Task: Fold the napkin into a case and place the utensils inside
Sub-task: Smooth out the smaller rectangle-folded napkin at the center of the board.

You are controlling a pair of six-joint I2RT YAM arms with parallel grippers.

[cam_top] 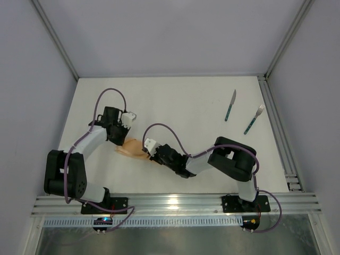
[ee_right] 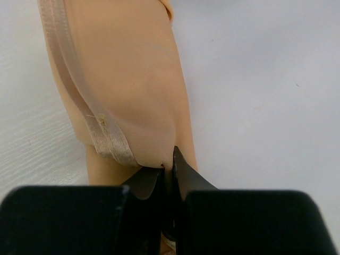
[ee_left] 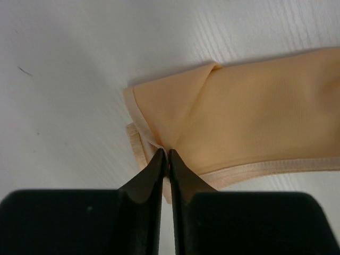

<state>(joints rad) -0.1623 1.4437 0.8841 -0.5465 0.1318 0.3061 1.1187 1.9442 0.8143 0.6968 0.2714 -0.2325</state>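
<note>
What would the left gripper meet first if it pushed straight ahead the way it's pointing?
The napkin: the left gripper is shut on its hem, with folded cloth directly ahead.

No readable text, label, brand, number or sign in any view.
</note>
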